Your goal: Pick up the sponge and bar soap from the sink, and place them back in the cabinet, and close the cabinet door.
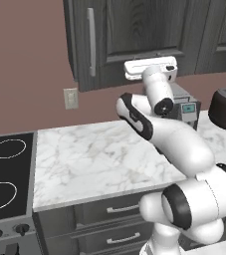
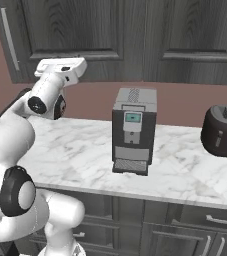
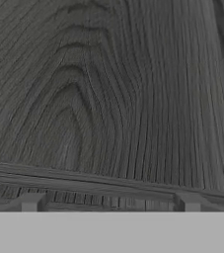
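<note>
The cabinet door [image 1: 134,30], a dark grey wood-grain panel with a long vertical silver handle [image 1: 91,42], stands slightly ajar. My gripper [image 1: 149,64] is raised right against the door's lower edge [image 2: 62,64]. In the hand view the wood grain [image 3: 108,99] is very close. Both dark fingertips [image 3: 29,202] stand far apart, so my gripper [image 3: 109,202] is open and holds nothing. The sponge, the bar soap and the sink are out of view.
Below the cabinets runs a marble counter [image 1: 94,159] with a coffee machine [image 2: 133,131] and a dark toaster [image 2: 224,131] on it. A black stovetop [image 1: 7,172] lies at the left. Grey drawers [image 1: 119,209] sit under the counter.
</note>
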Tool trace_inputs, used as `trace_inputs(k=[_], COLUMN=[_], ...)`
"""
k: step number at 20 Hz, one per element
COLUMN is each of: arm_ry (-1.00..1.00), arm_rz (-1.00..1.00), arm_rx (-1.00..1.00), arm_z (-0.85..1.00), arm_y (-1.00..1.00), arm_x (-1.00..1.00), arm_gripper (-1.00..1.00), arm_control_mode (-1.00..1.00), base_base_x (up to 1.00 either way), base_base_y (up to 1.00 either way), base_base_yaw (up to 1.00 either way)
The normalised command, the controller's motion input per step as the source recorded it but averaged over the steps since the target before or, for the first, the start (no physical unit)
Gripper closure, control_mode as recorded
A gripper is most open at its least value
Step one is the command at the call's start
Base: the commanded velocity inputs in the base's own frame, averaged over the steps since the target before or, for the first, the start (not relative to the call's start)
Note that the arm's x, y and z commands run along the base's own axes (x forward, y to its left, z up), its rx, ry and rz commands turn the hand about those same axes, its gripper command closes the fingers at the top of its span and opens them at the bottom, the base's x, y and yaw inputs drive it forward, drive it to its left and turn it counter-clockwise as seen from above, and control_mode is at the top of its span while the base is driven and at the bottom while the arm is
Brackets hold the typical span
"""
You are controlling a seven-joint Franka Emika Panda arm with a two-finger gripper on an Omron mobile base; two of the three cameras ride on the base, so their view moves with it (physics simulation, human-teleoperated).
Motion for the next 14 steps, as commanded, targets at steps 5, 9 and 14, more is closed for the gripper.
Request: trace_inputs(k=[5, 9, 14], arm_ry=[0.09, 0.09, 0.08], arm_rz=[-0.02, 0.0, 0.0], arm_rx=[0.0, 0.0, 0.0], arm_z=[0.23, 0.15, 0.09], arm_y=[0.0, 0.0, 0.0], arm_x=[0.18, 0.16, 0.27], arm_gripper=[-1.0, -1.0, -1.0], arm_control_mode=[-1.0, -1.0, -1.0], base_base_x=[0.0, 0.0, 0.0], base_base_y=[0.0, 0.0, 0.0], base_base_yaw=[0.0, 0.0, 0.0])
